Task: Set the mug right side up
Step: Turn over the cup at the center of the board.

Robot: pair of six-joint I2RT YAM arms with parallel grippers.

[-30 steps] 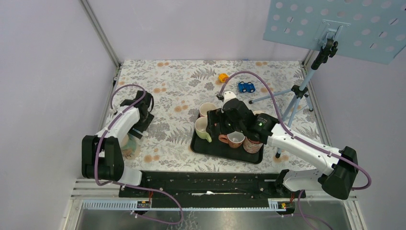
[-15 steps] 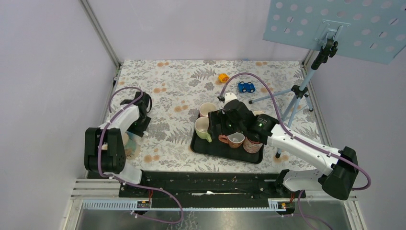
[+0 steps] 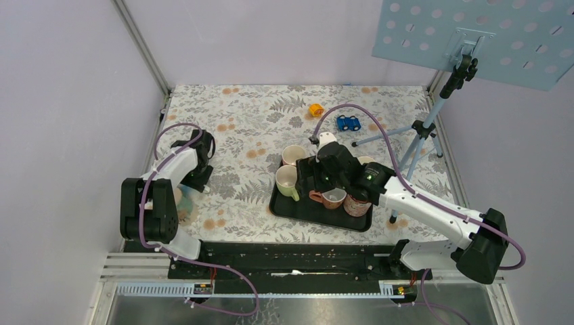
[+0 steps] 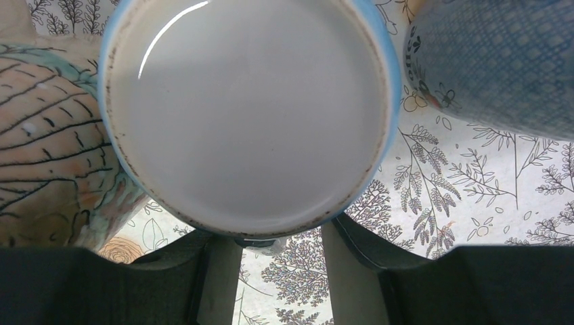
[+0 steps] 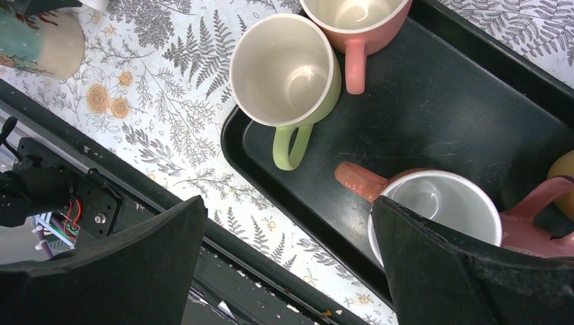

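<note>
The left wrist view looks straight down on the mug (image 4: 250,115), which stands upside down on the flowered cloth with its white base, ringed in blue, facing up. My left gripper (image 4: 279,237) is open at its near edge. The dark handle stub (image 4: 256,241) sits between the fingers, close to the left finger (image 4: 218,277) and apart from the right one. In the top view the left gripper (image 3: 196,177) is at the table's left side and the arm hides the mug. My right gripper (image 5: 288,203) hangs wide open and empty above the black tray (image 5: 433,115).
A teal and orange mug (image 4: 40,135) presses against the upturned mug's left side, and a blue patterned mug (image 4: 494,61) lies at its upper right. The tray (image 3: 284,206) holds a green mug (image 5: 284,71) and pink mugs (image 5: 440,203). A tripod (image 3: 423,135), an orange piece (image 3: 315,109) and a blue toy (image 3: 349,122) stand further back.
The left gripper's jaws have narrowed around the mug's handle, and the left arm has come down a little. The right arm has barely shifted.
</note>
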